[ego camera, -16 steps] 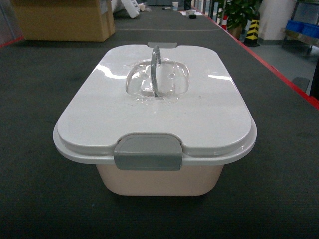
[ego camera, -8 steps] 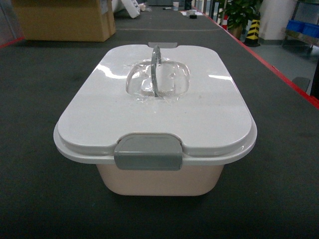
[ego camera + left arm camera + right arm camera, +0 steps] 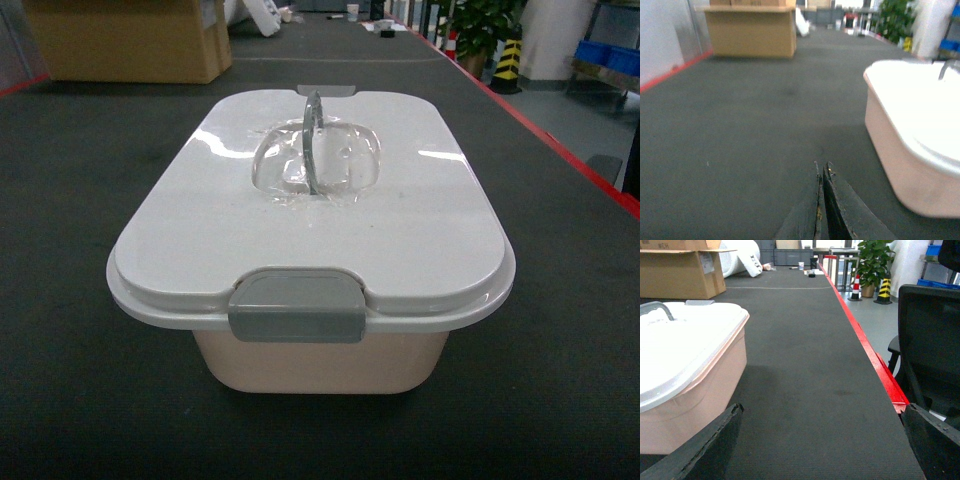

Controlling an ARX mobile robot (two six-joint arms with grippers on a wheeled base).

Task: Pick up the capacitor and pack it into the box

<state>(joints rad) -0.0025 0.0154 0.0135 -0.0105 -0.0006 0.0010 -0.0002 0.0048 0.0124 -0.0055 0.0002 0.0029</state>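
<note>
The box (image 3: 310, 255) sits at the middle of the dark grey mat (image 3: 70, 300), its glossy white lid (image 3: 310, 220) closed. The grey front latch (image 3: 296, 305) is folded down over the rim and the grey handle (image 3: 313, 140) stands upright in the clear recess on top. A second grey latch (image 3: 326, 91) shows at the far end of the box. No capacitor is visible in any view, on the mat or in a gripper.

The left gripper (image 3: 822, 200) rests low, just left of the box, its two dark fingers (image 3: 840, 210) pressed tip to tip with nothing between them. The right gripper (image 3: 822, 445) sits just right of the box, its fingers (image 3: 705, 447) spread wide apart and empty.

Beyond the box, a brown cardboard carton (image 3: 130, 40) stands at the far left of the mat, and a red edge strip (image 3: 560, 150) runs along the mat to the box's right.

By my judgement the task is at its start: nothing is picked and the box is sealed. The next move likely calls for releasing the latches and lifting the lid, and for locating the capacitor, which lies outside these views.
</note>
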